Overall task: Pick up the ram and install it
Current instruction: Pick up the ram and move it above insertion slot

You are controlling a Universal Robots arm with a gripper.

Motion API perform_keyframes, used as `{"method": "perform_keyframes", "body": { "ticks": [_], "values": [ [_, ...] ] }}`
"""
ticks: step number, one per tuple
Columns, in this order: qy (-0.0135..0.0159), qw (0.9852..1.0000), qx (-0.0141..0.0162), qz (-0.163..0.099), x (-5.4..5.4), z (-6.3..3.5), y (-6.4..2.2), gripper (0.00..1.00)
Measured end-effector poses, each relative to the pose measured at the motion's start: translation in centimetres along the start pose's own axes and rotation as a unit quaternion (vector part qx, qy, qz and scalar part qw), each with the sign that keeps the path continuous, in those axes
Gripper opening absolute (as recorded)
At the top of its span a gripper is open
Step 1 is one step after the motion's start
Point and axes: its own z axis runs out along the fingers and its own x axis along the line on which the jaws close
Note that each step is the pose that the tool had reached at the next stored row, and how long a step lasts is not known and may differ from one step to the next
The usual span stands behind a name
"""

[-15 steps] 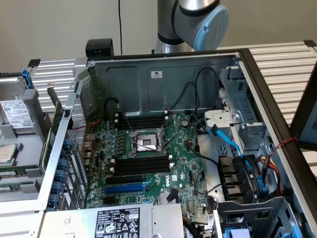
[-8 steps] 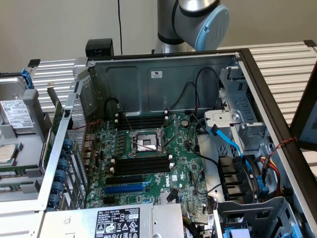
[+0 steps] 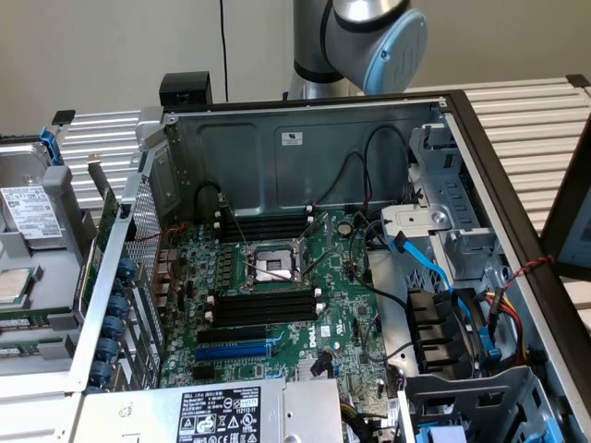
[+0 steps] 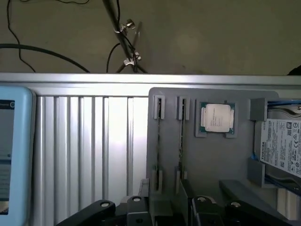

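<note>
Hand (image 4: 168,213) over grey holder tray (image 4: 211,160), ram (image 4: 181,141) standing on edge in tray slot near hand, cannot tell whether hand is apart or together

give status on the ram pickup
claw at grey tray, nearest the ram. ram edge-on in tray holder, not lifted. black memory slots on board empty.

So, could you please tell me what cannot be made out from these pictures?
1. Ram, wrist view: it stands edge-on in the grey tray, so its chips and label are hidden.
2. Hard drive, wrist view: cut off by the picture's edge, and the label print is too small to read.
3. Robot arm, exterior view: cut off by the top edge, with the rest hidden behind the case wall.
</note>
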Motion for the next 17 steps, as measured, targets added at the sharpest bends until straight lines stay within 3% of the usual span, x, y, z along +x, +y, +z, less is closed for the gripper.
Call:
{"method": "perform_keyframes", "body": {
  "ticks": [4, 10, 17],
  "values": [
    [0.0015, 1.0000, 0.0001, 0.008, 0.0, 0.54, -0.03, 0.39],
    [0.0124, 0.9998, 0.0013, 0.015, -0.2, 0.94, -0.05, 0.39],
    [0.0124, 0.9998, 0.0025, 0.017, -0.3, 2.11, -0.05, 0.39]
  ]
}}
